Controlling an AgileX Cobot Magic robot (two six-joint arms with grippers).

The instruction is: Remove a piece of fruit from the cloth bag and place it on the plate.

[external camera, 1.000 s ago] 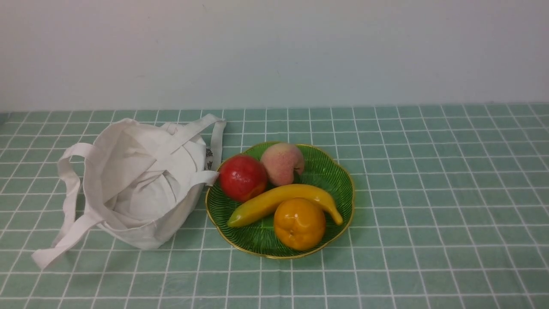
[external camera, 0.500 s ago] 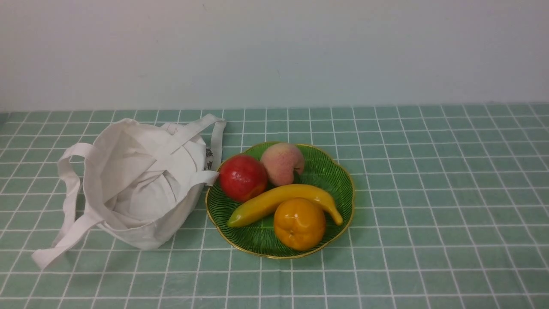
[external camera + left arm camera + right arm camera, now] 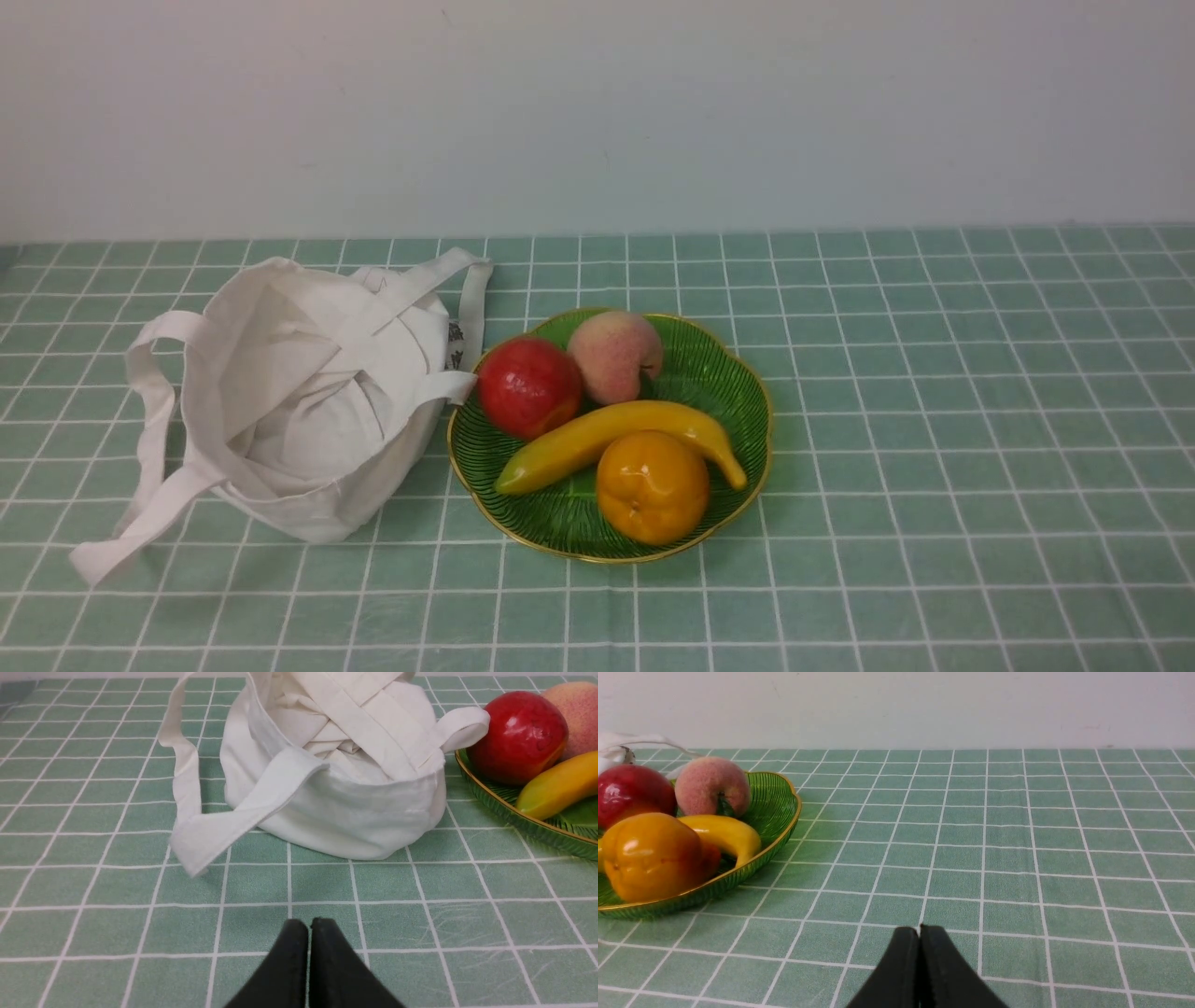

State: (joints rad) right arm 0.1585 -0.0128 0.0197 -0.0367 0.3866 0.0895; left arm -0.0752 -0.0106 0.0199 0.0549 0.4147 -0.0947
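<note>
The yellow banana (image 3: pixel 607 437) lies on the green gold-rimmed plate (image 3: pixel 728 373), between a red apple (image 3: pixel 529 386) and an orange (image 3: pixel 652 486). The off-white cloth bag (image 3: pixel 308 401) slumps just left of the plate, its mouth open and straps loose; I see only fabric inside. Neither arm shows in the front view. My left gripper (image 3: pixel 309 924) is shut and empty, low over the cloth in front of the bag (image 3: pixel 336 784). My right gripper (image 3: pixel 919 930) is shut and empty, apart from the plate (image 3: pixel 780 830) and the banana (image 3: pixel 724 835).
A pink peach (image 3: pixel 614 355) sits at the back of the plate. The green checked tablecloth (image 3: pixel 934 420) covers the table up to a pale wall at the back. One bag strap (image 3: pixel 121 541) trails toward the front left.
</note>
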